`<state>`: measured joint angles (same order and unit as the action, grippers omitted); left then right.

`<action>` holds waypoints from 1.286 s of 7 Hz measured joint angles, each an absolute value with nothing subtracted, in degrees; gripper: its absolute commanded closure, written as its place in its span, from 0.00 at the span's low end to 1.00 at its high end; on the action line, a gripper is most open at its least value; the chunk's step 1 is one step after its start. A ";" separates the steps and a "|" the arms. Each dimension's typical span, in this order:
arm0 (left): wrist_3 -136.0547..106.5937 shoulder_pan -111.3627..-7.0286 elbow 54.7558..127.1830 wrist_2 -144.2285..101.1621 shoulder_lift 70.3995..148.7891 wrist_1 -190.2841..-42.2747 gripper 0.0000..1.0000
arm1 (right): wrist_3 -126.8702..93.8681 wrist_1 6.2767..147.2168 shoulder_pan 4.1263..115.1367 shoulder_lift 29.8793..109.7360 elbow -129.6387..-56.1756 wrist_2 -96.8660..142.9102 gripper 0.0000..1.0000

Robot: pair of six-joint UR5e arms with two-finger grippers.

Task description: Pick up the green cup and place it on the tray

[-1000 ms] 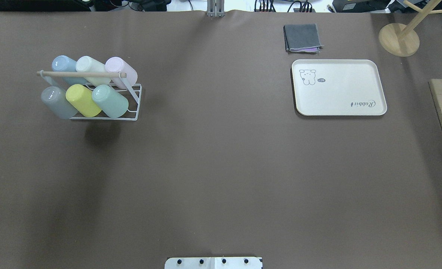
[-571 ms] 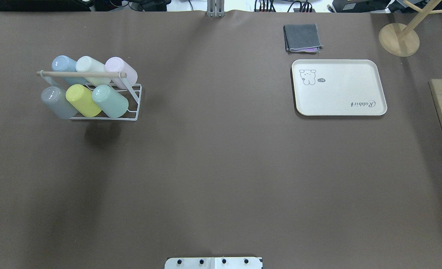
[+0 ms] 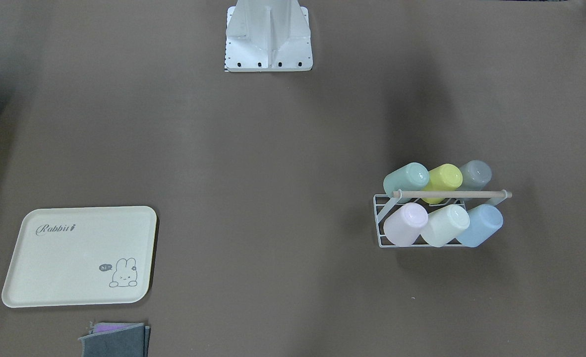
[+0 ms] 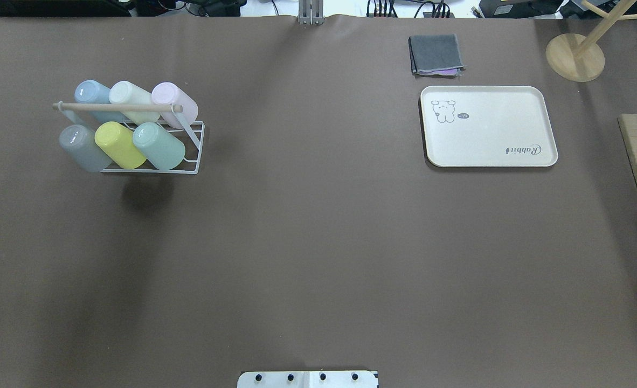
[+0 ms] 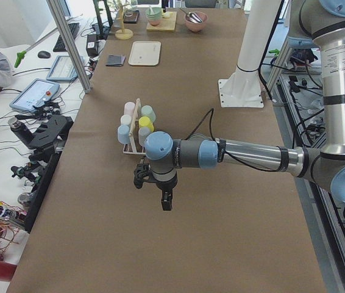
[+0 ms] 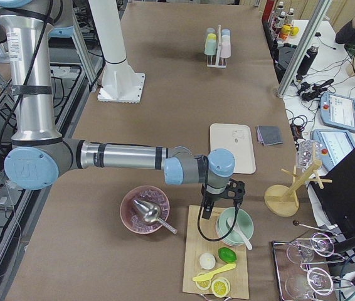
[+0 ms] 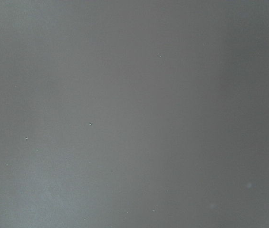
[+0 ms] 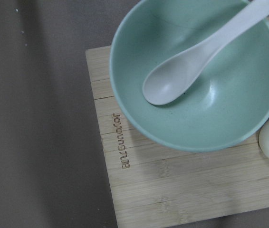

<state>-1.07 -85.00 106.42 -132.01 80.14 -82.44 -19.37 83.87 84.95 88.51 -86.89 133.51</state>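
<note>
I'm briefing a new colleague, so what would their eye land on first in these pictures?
The white wire rack with a wooden handle, on the robot's left side, holds six tilted pastel plastic cups, the mint-green plastic cup among them. On the robot's right lies the cream rectangular plastic tray with a bunny drawing.

Left arm (image 5: 245, 155): forearm stretched out level, wrist bent downward
Left gripper (image 5: 164, 202): points straight down; open or closed cannot be told
Right arm (image 6: 121, 155): forearm level, wrist turned down
Right gripper (image 6: 217, 202): points down; jaw state unclear

Brown table (image 4: 318, 242): rack (image 4: 116, 107), tray (image 4: 491, 134), cloth (image 4: 434, 53)
</note>
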 measured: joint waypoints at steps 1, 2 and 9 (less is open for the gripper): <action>-1.05 -84.15 107.50 -131.98 80.26 -82.42 0.02 | -19.36 83.87 84.98 88.93 -87.05 134.08 0.00; -1.09 -81.96 109.22 -131.83 80.67 -82.42 0.02 | -19.47 83.83 84.98 89.16 -87.21 134.59 0.00; -1.13 -61.20 115.82 -121.91 103.39 -67.25 0.02 | -28.20 73.35 79.09 88.17 -87.85 132.03 0.00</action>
